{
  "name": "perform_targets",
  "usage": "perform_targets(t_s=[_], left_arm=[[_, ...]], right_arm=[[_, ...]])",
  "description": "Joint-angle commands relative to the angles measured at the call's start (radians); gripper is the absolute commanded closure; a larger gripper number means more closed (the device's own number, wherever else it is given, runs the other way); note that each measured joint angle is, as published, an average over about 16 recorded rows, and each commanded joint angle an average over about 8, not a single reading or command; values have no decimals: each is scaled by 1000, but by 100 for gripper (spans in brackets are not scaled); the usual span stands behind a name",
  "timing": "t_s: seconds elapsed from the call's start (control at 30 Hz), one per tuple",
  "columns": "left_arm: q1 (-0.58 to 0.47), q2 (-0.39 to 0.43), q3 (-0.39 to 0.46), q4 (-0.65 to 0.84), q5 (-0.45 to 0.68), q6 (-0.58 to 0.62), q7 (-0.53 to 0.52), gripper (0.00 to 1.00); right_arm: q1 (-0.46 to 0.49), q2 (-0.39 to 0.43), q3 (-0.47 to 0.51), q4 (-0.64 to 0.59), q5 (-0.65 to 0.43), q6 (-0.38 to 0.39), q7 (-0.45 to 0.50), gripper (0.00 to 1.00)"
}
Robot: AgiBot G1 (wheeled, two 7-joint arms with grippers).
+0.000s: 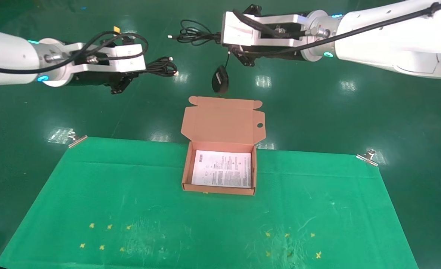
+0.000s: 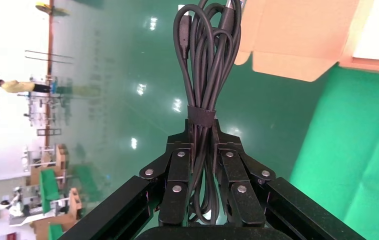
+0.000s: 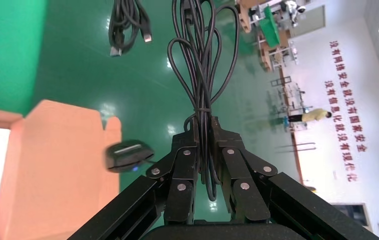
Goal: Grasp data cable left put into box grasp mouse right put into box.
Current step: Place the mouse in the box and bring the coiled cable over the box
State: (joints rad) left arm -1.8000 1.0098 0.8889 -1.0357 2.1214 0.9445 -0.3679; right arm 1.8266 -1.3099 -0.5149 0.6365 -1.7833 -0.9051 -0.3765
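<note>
My left gripper is shut on the data cable, a banded black bundle held in the air left of and beyond the box; the jaws clamp just below its band. My right gripper is shut on the mouse's looped cord, and the black mouse dangles from it just beyond the lid's far edge. In the right wrist view the cord runs between the fingers and the mouse hangs beside the lid. The open box sits on the green cloth with its white sheet showing.
The box's lid stands open towards the far side, and also shows in the left wrist view. The green cloth is pinned by metal clips at its far left corner and far right corner. Shiny green floor lies beyond.
</note>
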Motion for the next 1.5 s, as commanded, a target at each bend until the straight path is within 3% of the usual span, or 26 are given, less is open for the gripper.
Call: perform_targets(t_s=[0.03,0.83,1.5], left_arm=[[4,-2,1,2,-2,2,1,100],[81,-101,55,-132,167,212,-292,100],[93,-114,57,-186,191,230,-339,100]], right_arm=[[-1,-5,-4,-1,-1,-3,-6,100],[-149,-50,-145,10,21,63,25,100],[-192,-52,-366,23,168,148,104,100]])
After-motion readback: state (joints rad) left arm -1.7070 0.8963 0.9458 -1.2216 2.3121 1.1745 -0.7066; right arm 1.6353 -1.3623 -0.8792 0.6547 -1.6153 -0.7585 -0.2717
